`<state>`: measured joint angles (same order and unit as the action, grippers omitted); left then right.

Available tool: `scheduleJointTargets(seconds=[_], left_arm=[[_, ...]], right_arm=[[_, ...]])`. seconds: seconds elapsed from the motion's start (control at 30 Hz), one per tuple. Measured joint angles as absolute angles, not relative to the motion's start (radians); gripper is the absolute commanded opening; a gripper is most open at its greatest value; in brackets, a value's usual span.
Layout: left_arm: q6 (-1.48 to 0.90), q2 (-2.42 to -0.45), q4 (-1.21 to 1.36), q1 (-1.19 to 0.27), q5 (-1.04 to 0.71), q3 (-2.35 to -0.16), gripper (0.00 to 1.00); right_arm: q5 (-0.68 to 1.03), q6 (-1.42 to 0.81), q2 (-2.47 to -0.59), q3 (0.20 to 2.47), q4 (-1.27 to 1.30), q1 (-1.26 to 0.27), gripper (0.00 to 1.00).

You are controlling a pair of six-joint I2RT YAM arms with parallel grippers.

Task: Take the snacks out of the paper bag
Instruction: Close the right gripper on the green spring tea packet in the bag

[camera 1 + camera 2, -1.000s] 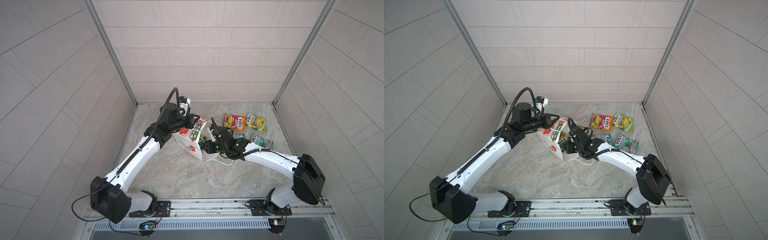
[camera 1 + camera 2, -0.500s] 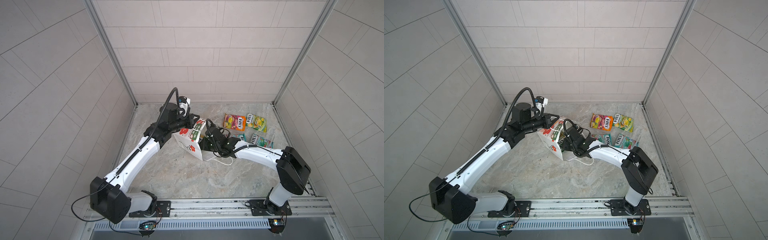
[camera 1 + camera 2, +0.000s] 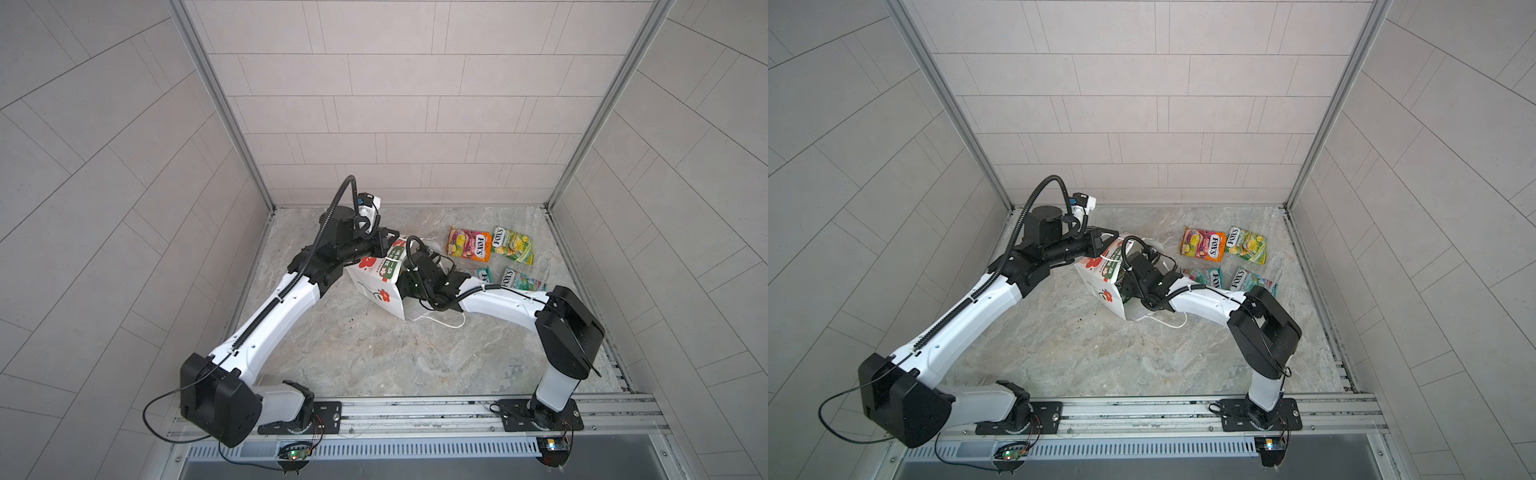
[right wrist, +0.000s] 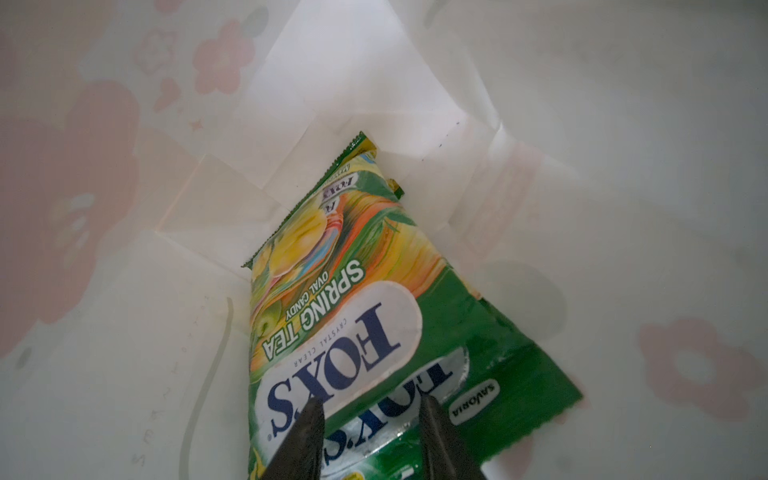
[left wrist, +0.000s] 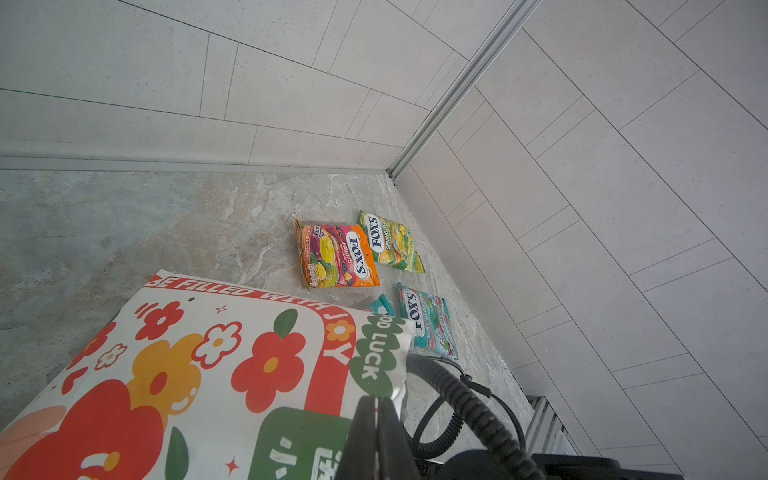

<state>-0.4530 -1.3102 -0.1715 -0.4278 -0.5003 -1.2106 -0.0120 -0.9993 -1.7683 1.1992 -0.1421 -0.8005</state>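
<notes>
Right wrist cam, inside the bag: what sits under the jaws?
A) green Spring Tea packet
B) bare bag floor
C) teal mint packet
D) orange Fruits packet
A: a green Spring Tea packet lies on the white inside of the paper bag, and the right gripper has its jaws spread over the packet's logo.

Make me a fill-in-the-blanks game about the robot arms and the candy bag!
1. The left gripper pinches the paper bag's edge, so its jaws are ____.
2. The right gripper, jaws apart, is ____ the paper bag.
3. The green packet under it says "Spring ____".
4. Counting the orange packet, ____ packets lie on the table outside the bag.

Missing words: shut, inside, Tea, four.
</notes>
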Motion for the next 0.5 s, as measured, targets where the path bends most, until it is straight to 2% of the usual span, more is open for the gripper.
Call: scheduleJointTargets(seconds=[0.5], left_arm=[[-0.453,-1.31,-0.17,-0.428,-0.5,-1.211,0.0]], right_arm=[[-0.043,-1.011,-1.869,1.283,-0.146,-0.794,0.37]])
